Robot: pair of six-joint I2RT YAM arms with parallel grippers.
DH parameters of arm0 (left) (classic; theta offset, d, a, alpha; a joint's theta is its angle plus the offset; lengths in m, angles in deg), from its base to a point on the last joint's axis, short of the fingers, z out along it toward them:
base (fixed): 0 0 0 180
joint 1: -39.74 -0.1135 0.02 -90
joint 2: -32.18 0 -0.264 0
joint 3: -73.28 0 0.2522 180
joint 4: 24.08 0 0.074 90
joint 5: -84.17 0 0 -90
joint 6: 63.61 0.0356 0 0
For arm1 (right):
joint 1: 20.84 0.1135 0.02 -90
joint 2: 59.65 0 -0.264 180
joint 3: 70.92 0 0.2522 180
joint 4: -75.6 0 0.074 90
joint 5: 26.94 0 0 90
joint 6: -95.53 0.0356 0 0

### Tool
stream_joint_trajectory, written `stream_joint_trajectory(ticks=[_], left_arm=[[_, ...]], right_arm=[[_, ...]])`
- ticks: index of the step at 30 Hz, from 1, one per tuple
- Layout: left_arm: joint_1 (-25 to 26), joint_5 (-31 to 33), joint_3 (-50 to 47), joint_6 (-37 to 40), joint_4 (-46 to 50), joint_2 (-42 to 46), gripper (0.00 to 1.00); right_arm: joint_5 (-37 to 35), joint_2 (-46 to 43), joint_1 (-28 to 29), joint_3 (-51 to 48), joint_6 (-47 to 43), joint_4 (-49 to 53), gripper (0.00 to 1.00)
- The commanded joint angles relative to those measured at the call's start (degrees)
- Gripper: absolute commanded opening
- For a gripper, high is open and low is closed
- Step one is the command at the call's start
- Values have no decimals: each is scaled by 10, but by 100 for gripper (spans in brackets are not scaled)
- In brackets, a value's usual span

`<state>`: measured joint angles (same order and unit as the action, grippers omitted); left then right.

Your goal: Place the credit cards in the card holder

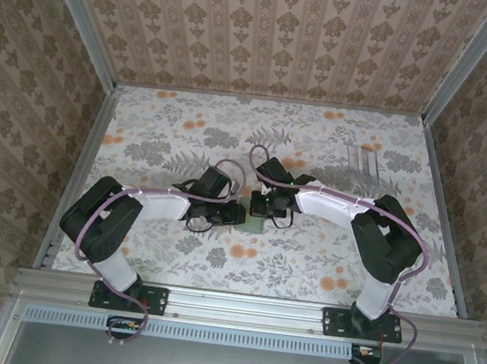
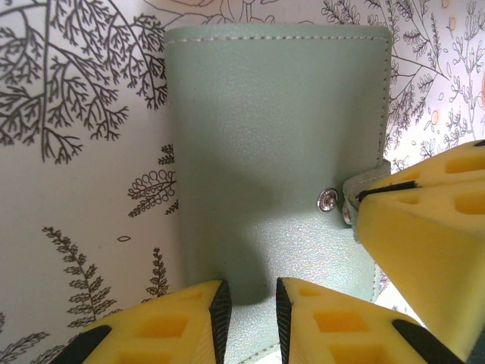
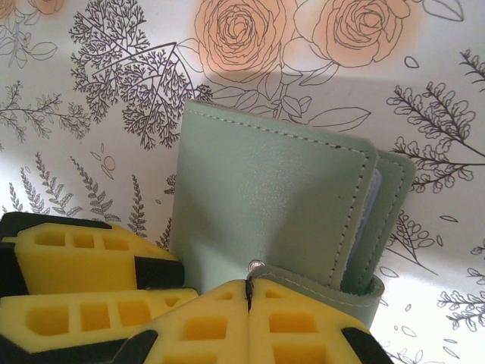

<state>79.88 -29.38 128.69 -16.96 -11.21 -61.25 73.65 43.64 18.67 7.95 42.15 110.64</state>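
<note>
Wallet count — one card holder (image 2: 265, 152), two grippers' fingers (image 3: 220, 326) touching it.

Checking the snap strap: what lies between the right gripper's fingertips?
In the right wrist view, the right gripper is shut on the card holder's strap, near the snap.

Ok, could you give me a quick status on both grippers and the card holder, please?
Right gripper shut on the snap strap. Left gripper slightly parted at card holder edge, grip unclear. Holder folded on table. Nothing in the way.
</note>
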Motion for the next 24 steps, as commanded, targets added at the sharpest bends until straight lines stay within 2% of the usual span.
stream_joint_trajectory(ticks=[1, 24], left_arm=[[5, 14, -17, -6, 21, -24, 27], [5, 8, -18, -12, 9, -28, 27]], right_arm=[[15, 15, -4, 10, 8, -5, 0], [44, 40, -17, 3, 22, -41, 0]])
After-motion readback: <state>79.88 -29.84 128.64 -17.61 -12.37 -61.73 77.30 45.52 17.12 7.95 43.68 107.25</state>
